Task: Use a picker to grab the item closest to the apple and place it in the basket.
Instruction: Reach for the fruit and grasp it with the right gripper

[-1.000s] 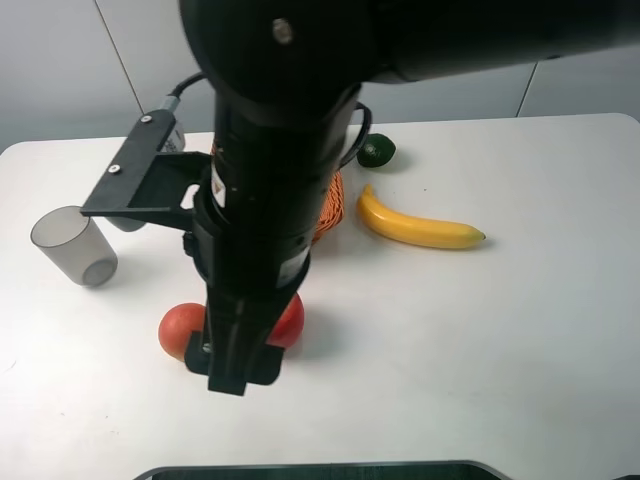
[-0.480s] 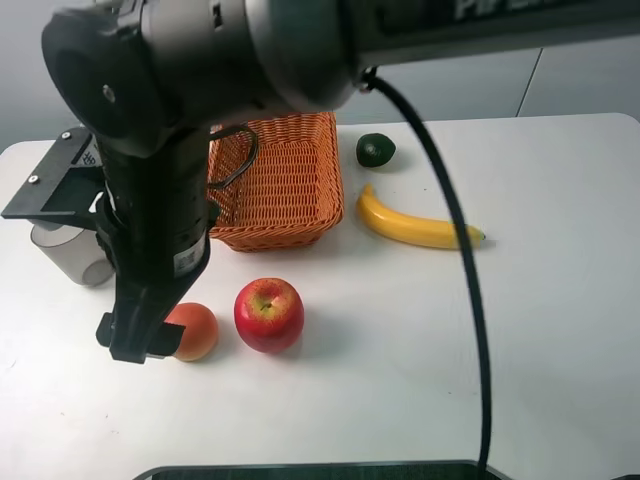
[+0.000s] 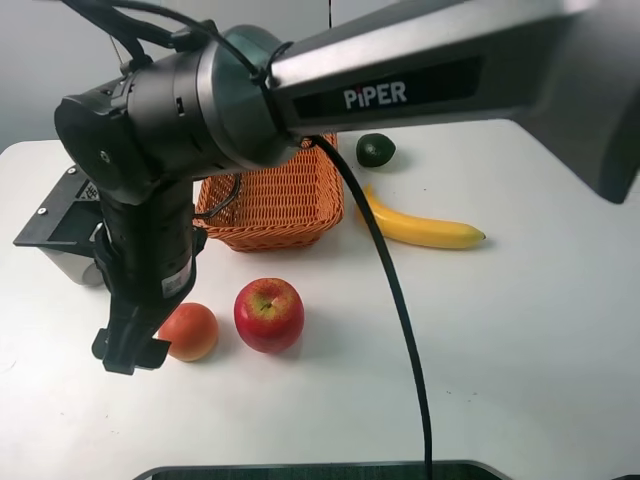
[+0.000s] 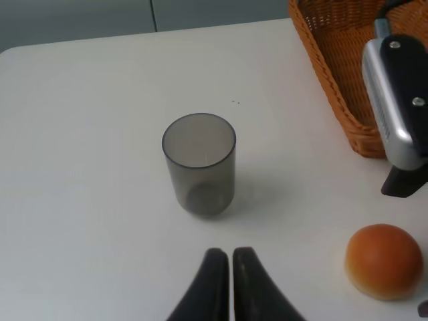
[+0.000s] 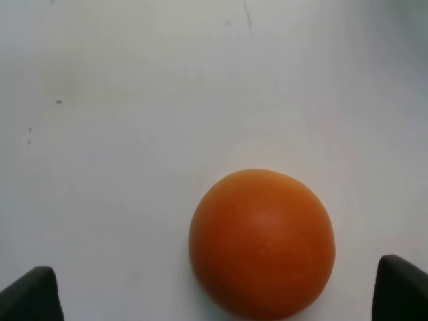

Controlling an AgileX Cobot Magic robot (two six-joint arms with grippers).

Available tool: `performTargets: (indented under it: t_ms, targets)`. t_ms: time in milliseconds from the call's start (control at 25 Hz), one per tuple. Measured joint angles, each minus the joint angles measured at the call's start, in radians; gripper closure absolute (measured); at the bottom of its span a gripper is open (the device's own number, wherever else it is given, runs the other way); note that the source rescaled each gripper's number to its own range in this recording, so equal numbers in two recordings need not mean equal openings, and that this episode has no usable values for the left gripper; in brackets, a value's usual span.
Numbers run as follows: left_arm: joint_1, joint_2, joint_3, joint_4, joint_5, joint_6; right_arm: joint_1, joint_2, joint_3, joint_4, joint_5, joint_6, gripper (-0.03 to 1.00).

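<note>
A red apple (image 3: pixel 268 314) stands on the white table in front of the orange wicker basket (image 3: pixel 275 190). Just left of it lies an orange fruit (image 3: pixel 188 331), the nearest item to it. My right gripper (image 3: pixel 130 350) reaches across and hangs at the orange's left side. In the right wrist view the orange (image 5: pixel 262 242) lies between its widely spread fingertips (image 5: pixel 27 294), so the right gripper (image 5: pixel 214 293) is open. The left gripper (image 4: pixel 226 281) is shut and empty, facing a grey cup (image 4: pixel 199 164), with the orange (image 4: pixel 383 261) off to one side.
A banana (image 3: pixel 415 226) and a dark avocado (image 3: pixel 375 150) lie right of the basket. The grey cup (image 3: pixel 70 262) stands at the left, mostly hidden by the right arm. The basket's rim (image 4: pixel 334 73) shows in the left wrist view.
The right arm has swung left, off the apple and most of the basket, which now show. Its gripper has come down beside the orange.
</note>
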Motion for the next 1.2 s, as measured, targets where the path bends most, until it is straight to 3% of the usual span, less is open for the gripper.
performTargets:
  t_ms: [1200]
  targets:
    - [0.0, 0.0, 0.0, 0.0, 0.0, 0.0, 0.0, 0.136, -0.002, -0.06, -0.135, 0.032, -0.03]
